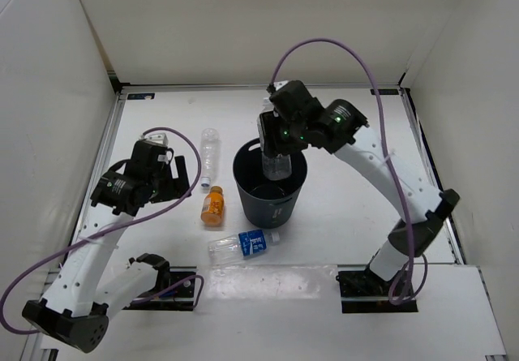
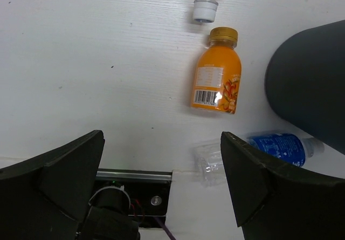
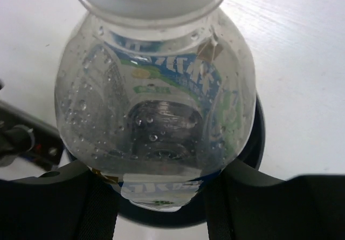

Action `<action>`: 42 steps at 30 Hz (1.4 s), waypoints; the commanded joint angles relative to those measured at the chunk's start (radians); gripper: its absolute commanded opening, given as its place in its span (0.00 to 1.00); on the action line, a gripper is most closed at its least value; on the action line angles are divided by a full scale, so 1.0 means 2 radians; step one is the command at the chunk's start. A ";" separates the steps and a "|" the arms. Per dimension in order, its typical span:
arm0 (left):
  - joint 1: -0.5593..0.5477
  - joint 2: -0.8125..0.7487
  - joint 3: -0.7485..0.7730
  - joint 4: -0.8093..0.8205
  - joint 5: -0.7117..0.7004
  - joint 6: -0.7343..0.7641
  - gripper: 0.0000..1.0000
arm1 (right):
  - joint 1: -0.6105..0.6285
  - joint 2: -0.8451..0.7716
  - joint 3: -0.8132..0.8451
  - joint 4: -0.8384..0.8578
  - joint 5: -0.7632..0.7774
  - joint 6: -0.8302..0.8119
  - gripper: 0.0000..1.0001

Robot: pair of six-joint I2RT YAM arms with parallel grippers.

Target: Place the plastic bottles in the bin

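My right gripper point(image 1: 276, 143) is opening around the clear bottle with the green-white label point(image 1: 276, 165) over the open mouth of the dark bin point(image 1: 272, 207). In the right wrist view the bottle point(image 3: 156, 100) fills the frame between my gripper's point(image 3: 161, 183) fingers, with the bin's rim point(image 3: 254, 143) behind it. My left gripper point(image 1: 185, 178) is open and empty, above the table left of the short orange bottle point(image 1: 213, 206). The plain clear bottle point(image 1: 211, 154) lies beyond it. The blue-label bottle point(image 1: 243, 244) lies in front of the bin.
In the left wrist view the orange bottle point(image 2: 217, 78), the clear bottle's cap point(image 2: 205, 8), the bin's wall point(image 2: 310, 83) and the blue-label bottle point(image 2: 280, 145) lie ahead of my open gripper point(image 2: 161, 164). White walls enclose the table. The arm base plates point(image 1: 377, 288) sit at the near edge.
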 commanded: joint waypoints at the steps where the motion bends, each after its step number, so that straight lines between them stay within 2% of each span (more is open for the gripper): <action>1: -0.002 -0.023 0.001 0.011 -0.004 0.010 1.00 | 0.013 0.011 0.075 -0.040 0.079 -0.022 0.48; 2: -0.001 -0.033 -0.005 0.014 -0.010 0.014 1.00 | 0.018 0.022 0.085 -0.049 0.091 -0.019 0.90; 4: 0.000 -0.055 -0.018 0.026 -0.020 0.019 1.00 | 0.028 0.039 0.135 -0.088 0.089 -0.034 0.90; 7: -0.001 -0.070 -0.034 0.026 -0.035 0.024 1.00 | 0.030 0.065 0.278 -0.147 0.128 -0.025 0.90; 9: 0.000 -0.083 -0.054 0.041 -0.041 0.039 1.00 | 0.015 0.053 0.302 -0.162 0.114 -0.013 0.90; 10: -0.001 -0.085 -0.059 0.051 -0.039 0.043 1.00 | 0.011 0.040 0.276 -0.156 0.101 -0.011 0.90; 12: 0.000 -0.087 -0.072 0.059 -0.042 0.047 1.00 | -0.006 -0.035 0.227 -0.102 0.083 0.002 0.90; 13: 0.000 -0.083 -0.072 0.063 -0.049 0.047 1.00 | -0.009 -0.077 0.145 -0.087 0.080 0.008 0.90; 14: 0.001 -0.074 -0.068 0.065 -0.050 0.045 1.00 | -0.023 -0.098 0.117 -0.038 0.080 0.019 0.90; 15: 0.006 -0.063 -0.062 0.075 -0.056 0.043 1.00 | -0.026 -0.142 0.042 -0.021 0.087 0.028 0.90; 16: 0.009 -0.054 -0.055 0.076 -0.059 0.038 1.00 | -0.027 -0.192 0.018 -0.006 0.095 0.036 0.90; 18: 0.024 -0.024 -0.040 0.076 -0.057 0.017 1.00 | -0.046 -0.240 -0.046 0.050 0.101 0.083 0.90; 19: 0.041 -0.011 -0.009 0.069 -0.046 0.013 1.00 | -0.071 -0.300 -0.062 0.065 0.090 0.090 0.90; 20: 0.050 0.029 0.002 0.068 -0.031 0.009 1.00 | -0.102 -0.315 -0.096 0.065 0.055 0.090 0.90; 23: 0.056 0.067 0.028 0.101 0.018 0.012 1.00 | -0.159 -0.355 -0.115 0.015 0.017 0.116 0.90; 24: 0.055 0.074 0.035 0.109 0.022 0.014 1.00 | -0.201 -0.365 -0.122 0.004 0.014 0.116 0.90; 25: 0.056 0.090 0.041 0.118 0.024 0.018 1.00 | -0.214 -0.377 -0.145 -0.015 -0.025 0.111 0.90; 26: 0.056 0.106 0.045 0.122 0.025 0.022 1.00 | -0.227 -0.388 -0.155 -0.014 -0.035 0.110 0.90; 27: 0.056 0.124 0.058 0.122 0.027 0.030 1.00 | -0.271 -0.393 -0.162 -0.007 -0.052 0.105 0.90; 28: 0.056 0.134 0.065 0.121 0.029 0.034 1.00 | -0.285 -0.398 -0.169 -0.003 -0.091 0.100 0.90; 34: 0.043 0.237 0.113 0.167 0.057 0.068 1.00 | -0.439 -0.397 -0.149 -0.027 -0.220 0.019 0.90; 36: 0.030 0.287 0.140 0.161 0.056 0.082 1.00 | -0.439 -0.396 -0.146 -0.034 -0.235 0.019 0.90; 37: 0.029 0.308 0.152 0.158 0.053 0.084 1.00 | -0.412 -0.395 -0.146 -0.034 -0.230 0.022 0.90; 42: 0.026 0.344 0.156 0.161 0.055 0.080 1.00 | -0.364 -0.402 -0.136 -0.066 -0.191 0.034 0.90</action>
